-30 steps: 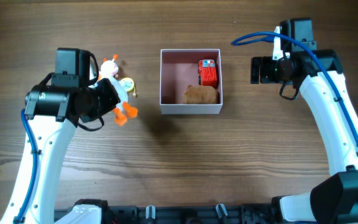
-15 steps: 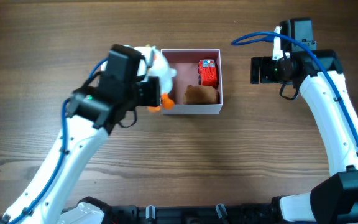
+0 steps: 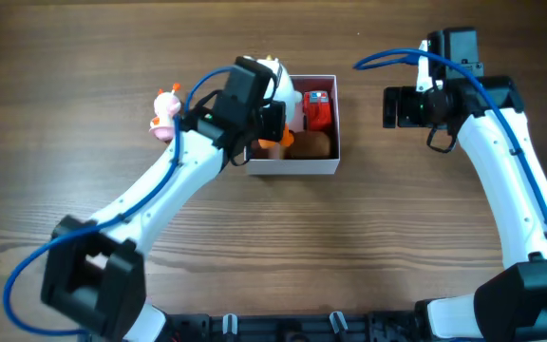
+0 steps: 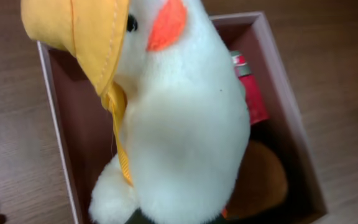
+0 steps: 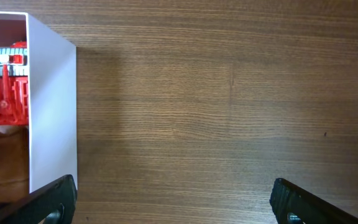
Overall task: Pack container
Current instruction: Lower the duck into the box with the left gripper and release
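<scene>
Wooden table (image 3: 84, 57): the container (image 3: 292, 169) sits just 12 o'clock of centre. The right gripper (image 5: 173, 199), fingers spread and empty, is parked at its 3 o'clock, probably to leave room. The left gripper (image 3: 269, 122) pinches a white duck plush (image 4: 185, 124) above the box's free 9 o'clock half, since a brown toy (image 3: 313, 144) at 5 o'clock and a red truck (image 3: 318, 109) at 1 o'clock fill the rest. A small pink toy (image 3: 166, 112) waits outside at 9 o'clock.

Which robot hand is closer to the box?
Left. The left gripper hangs over the container, holding the white duck; the right gripper sits open outside its right wall, apart.
</scene>
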`<state>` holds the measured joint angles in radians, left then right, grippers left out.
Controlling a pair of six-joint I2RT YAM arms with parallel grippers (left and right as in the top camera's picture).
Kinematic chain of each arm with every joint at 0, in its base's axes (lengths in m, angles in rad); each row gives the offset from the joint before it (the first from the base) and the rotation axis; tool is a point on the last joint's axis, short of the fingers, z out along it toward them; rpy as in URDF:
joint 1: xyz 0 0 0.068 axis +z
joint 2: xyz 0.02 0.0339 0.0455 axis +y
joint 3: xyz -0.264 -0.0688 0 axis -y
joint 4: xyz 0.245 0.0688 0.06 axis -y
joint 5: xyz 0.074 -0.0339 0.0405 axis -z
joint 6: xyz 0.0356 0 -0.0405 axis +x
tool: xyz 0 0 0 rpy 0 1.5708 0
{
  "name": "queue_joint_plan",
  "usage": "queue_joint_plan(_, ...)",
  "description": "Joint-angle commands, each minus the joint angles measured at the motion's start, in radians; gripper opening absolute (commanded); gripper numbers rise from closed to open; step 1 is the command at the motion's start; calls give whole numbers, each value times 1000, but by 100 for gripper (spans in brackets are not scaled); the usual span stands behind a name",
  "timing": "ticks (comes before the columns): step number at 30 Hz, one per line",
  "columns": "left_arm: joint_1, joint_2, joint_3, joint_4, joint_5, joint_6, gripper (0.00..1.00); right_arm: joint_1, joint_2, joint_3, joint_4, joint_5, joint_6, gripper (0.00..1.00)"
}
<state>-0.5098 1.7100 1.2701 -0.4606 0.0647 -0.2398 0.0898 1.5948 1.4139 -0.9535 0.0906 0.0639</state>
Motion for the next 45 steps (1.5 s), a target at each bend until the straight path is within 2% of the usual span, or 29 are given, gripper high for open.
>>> queue_joint_plan(1,-3,72,11,7,-34,24,4,0,-16,18,3,14,17,99)
queue_joint_plan(9,-3,89,11,-104,-45,22,4,0,-16,18,3,14,18,100)
queue_joint_plan(12,-3,89,11,-151,-105,-15,4,0,-16,18,3,14,17,100)
queue_joint_plan(26,-3,91,11,-165,-111,-29,4,0,-16,18,3,14,17,100)
queue_joint_plan(29,-3,91,11,-167,-111,-29,11,0,-16,18,3,14,17,99)
queue_joint_plan(32,-3,91,11,-174,-111,-29,26,0,-16,18,3,14,17,100)
queue_joint_plan(35,-3,91,11,-180,-111,-29,31,0,-16,18,3,14,17,100)
queue_joint_plan(41,-3,91,11,-183,-111,-29,53,0,-16,18,3,14,17,100)
queue_joint_plan(45,-3,91,11,-179,-111,-29,54,0,-16,18,3,14,17,100)
